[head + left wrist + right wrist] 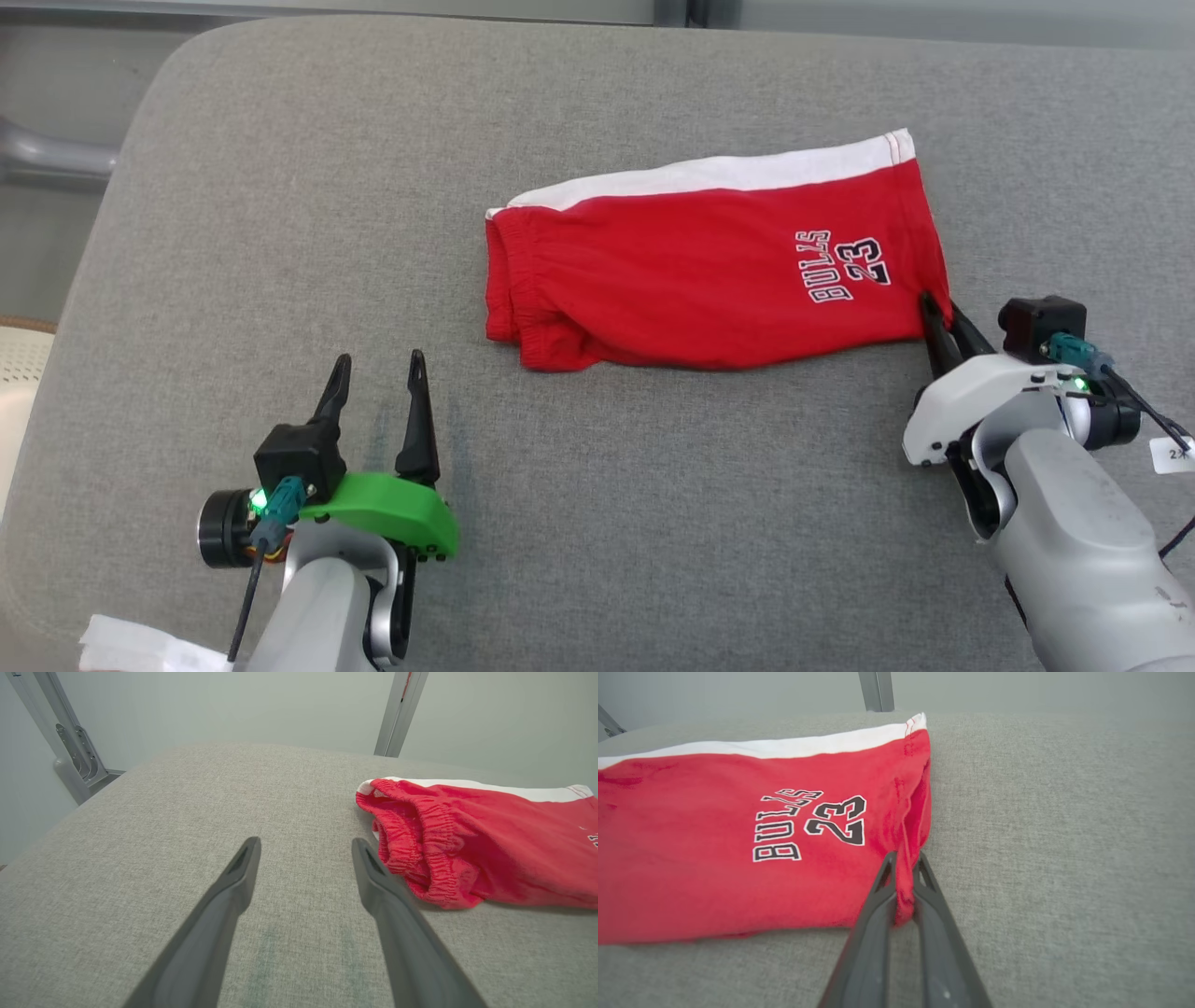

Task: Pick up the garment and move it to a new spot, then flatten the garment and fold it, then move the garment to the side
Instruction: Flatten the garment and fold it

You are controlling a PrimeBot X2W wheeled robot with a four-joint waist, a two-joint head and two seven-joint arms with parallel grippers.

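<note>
Red shorts (691, 280) with a white side stripe and "BULLS 23" print lie folded lengthwise on the grey cushion (597, 523), waistband to the left. My right gripper (941, 311) is shut on the shorts' near right corner (908, 877), the red hem pinched between its dark fingers (878, 896). My left gripper (377, 368) stands open at the lower left, nothing between its fingers, a short way left of the elastic waistband (420, 858). In the left wrist view the open left gripper (306, 847) hovers over bare fabric.
The cushion's rounded far left corner (187, 56) and left edge border a metal frame (74, 756). A metal post (877, 690) stands behind the cushion. A white paper scrap (140, 649) lies at the bottom left.
</note>
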